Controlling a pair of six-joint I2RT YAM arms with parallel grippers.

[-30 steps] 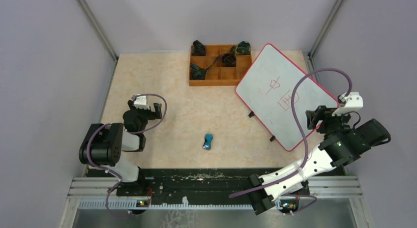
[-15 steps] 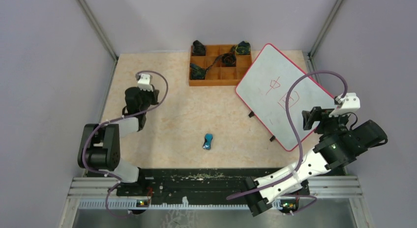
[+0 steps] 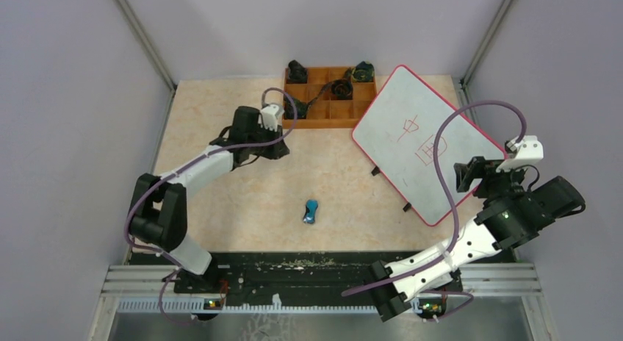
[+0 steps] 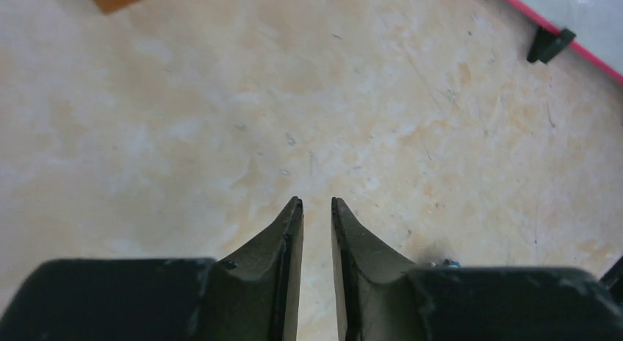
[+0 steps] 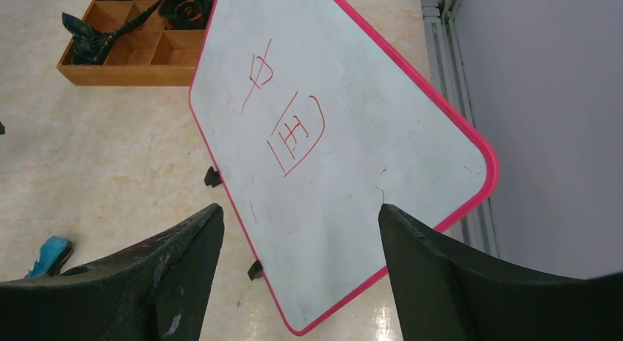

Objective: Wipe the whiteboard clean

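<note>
Reaching far toward the orange tray, left gripper had narrowed to an empty slit; right gripper gaped wide over the marked whiteboard, erasing unstarted

One whiteboard, one tray, one blue object.

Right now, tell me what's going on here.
Two robot arms are set to erase the whiteboard, but nothing is wiped yet: the red marks are intact. The right gripper hovers wide open at the board's near edge, holding nothing. The left gripper, jaws a narrow gap apart and empty, hangs over bare table just in front of the tray's left end. A small blue object lies untouched on the table.
</note>
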